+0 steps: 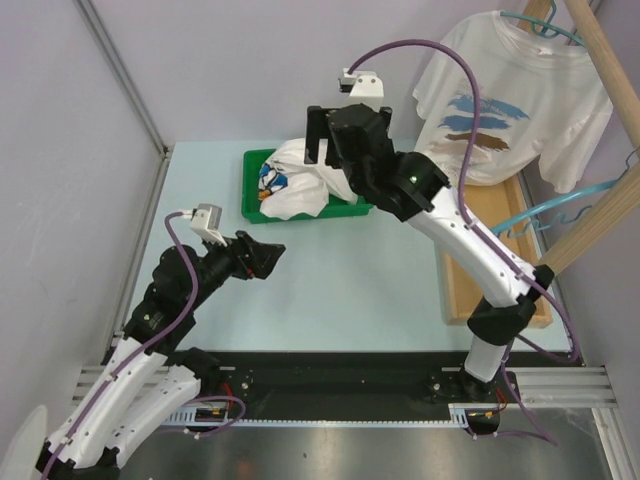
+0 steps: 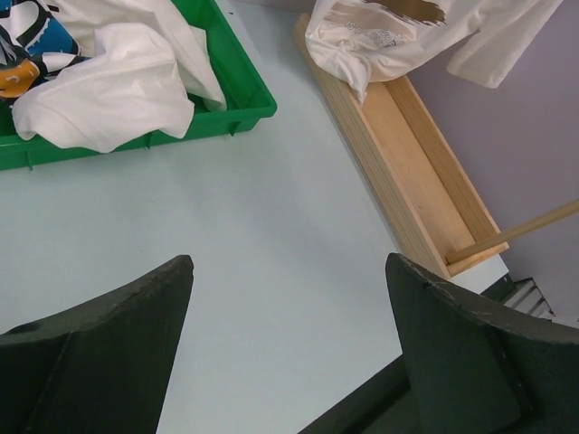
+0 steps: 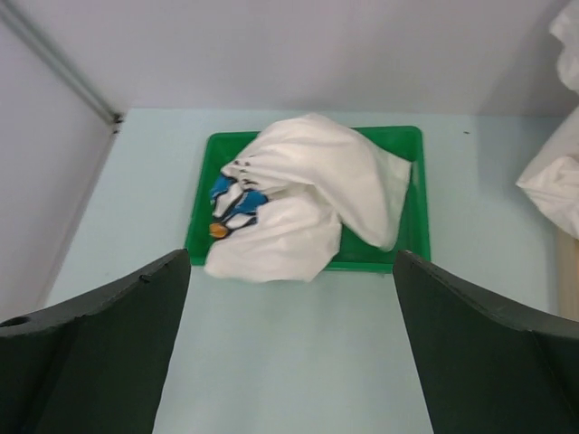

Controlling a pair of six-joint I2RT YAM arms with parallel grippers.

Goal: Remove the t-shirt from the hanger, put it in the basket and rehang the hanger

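Note:
A white t-shirt (image 1: 510, 100) with blue and brown brush strokes hangs on a teal hanger (image 1: 545, 25) at the far right, on a wooden rack. Its lower hem (image 2: 398, 36) shows at the top of the left wrist view, and an edge (image 3: 556, 181) at the right of the right wrist view. My right gripper (image 1: 318, 145) hovers open over the far middle of the table, well left of the shirt, with nothing between its fingers (image 3: 291, 262). My left gripper (image 1: 275, 255) stands open and empty well above the left of the table (image 2: 289, 267).
A green tray (image 1: 252, 190) at the far middle holds a crumpled white shirt (image 1: 300, 180) with a blue print. The rack's wooden base (image 1: 470, 280) runs along the right side, and its slanted pole (image 1: 600, 60) crosses above. A second teal hanger (image 1: 560, 205) hangs bare lower on the rack.

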